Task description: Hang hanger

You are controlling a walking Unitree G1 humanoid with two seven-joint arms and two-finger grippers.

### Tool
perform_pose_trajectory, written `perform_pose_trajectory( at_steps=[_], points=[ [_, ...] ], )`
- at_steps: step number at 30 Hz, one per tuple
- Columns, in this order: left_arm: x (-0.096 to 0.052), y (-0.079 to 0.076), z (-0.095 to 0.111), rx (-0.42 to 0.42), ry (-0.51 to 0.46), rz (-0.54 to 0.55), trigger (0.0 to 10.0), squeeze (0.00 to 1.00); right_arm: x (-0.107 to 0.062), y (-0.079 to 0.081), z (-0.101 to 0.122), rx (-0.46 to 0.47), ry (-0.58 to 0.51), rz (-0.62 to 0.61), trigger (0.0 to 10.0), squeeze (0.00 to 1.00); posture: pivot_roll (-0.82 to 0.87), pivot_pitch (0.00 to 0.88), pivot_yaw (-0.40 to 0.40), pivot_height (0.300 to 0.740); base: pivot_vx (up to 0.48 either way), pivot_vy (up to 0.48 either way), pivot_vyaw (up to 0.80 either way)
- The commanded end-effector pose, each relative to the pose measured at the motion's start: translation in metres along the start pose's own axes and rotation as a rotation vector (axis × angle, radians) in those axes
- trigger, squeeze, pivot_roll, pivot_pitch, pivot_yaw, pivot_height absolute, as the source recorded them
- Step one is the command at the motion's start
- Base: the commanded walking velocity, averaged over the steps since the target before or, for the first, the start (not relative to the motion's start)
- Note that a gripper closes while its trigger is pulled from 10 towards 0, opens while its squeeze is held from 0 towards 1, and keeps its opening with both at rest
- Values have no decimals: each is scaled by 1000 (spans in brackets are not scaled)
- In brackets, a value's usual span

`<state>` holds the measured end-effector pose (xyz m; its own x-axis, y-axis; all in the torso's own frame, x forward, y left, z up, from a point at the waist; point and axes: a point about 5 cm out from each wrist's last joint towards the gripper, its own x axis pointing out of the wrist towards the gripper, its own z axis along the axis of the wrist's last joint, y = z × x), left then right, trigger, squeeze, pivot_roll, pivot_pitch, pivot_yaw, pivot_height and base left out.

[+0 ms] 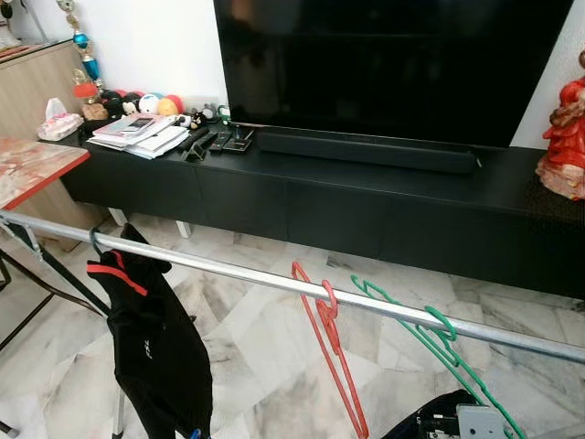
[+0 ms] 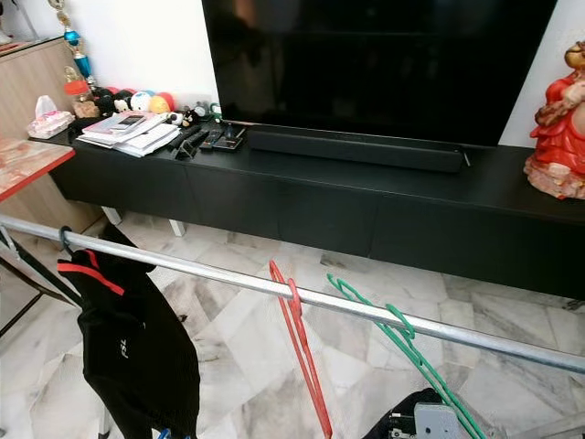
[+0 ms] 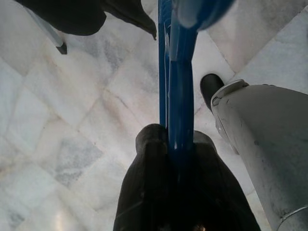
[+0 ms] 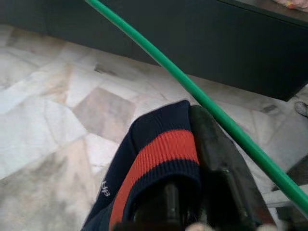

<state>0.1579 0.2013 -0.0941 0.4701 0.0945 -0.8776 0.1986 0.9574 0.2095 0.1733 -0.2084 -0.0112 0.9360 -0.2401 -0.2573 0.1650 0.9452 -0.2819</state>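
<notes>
A silver rail (image 1: 247,274) runs across in front of me, sloping down to the right. On it hang a black garment with red trim (image 1: 151,343) at the left, an empty red hanger (image 1: 327,343) in the middle and an empty green hanger (image 1: 443,343) to the right. Low beneath the rail, my left gripper (image 3: 179,144) is shut on a blue hanger (image 3: 175,72), whose tip shows under the black garment (image 1: 194,433). My right gripper (image 4: 185,139) is shut on a navy garment with a red stripe (image 4: 159,149), right beside the green hanger's bar (image 4: 207,103). The right wrist (image 1: 457,422) sits below the green hanger.
Beyond the rail a long black TV console (image 1: 347,206) carries a large TV (image 1: 393,64), a soundbar (image 1: 366,151), papers and remotes (image 1: 146,135) and a red figurine (image 1: 565,137). A red-edged table (image 1: 32,169) stands at the left. The floor is pale marble (image 1: 256,366).
</notes>
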Motion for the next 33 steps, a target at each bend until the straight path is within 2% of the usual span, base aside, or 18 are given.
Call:
perform_pose_trajectory(
  at_steps=[1,6,14,17,19,21,26,29,31,32,33],
  points=[
    [-1,-1,-6,11,21,-9,10000,0,-2,6,10,21,-39,47,10000,0,-59,25,28,740,0,0,0],
    [0,-2,-3,14,19,-15,10000,0,-8,13,-9,-9,118,117,10000,0,-61,25,26,740,0,0,0],
    [0,-2,-2,15,19,-14,10000,0,-11,14,-4,18,104,147,10000,0,-64,27,25,740,0,0,0],
    [0,-3,-1,19,17,-17,10000,0,-17,18,-4,21,103,205,10000,0,-65,27,24,740,0,0,0],
    [0,-3,-1,20,17,-18,10000,0,-20,18,-3,11,107,224,10000,0,-65,28,25,740,0,0,0],
    [0,-3,-1,20,16,-19,10000,0,-20,17,1,-50,82,245,10000,0,-67,28,24,740,0,0,0],
    [0,-3,0,22,17,-18,10000,0,-21,6,6,-46,25,164,10000,0,-70,25,25,740,0,0,0],
    [0,-3,0,23,17,-19,10000,0,-21,2,10,-80,-10,169,10000,0,-71,23,26,740,0,0,0],
    [0,-4,0,26,17,-23,10000,0,-23,5,8,-78,23,229,10000,0,-71,22,27,740,0,0,0],
    [0,-4,0,27,18,-25,10000,0,-25,10,-2,-81,113,289,10000,0,-75,19,27,740,0,0,0],
    [0,-4,0,27,18,-25,10000,0,-25,10,-2,-81,113,289,10000,0,-75,19,27,740,0,0,0]
  ],
)
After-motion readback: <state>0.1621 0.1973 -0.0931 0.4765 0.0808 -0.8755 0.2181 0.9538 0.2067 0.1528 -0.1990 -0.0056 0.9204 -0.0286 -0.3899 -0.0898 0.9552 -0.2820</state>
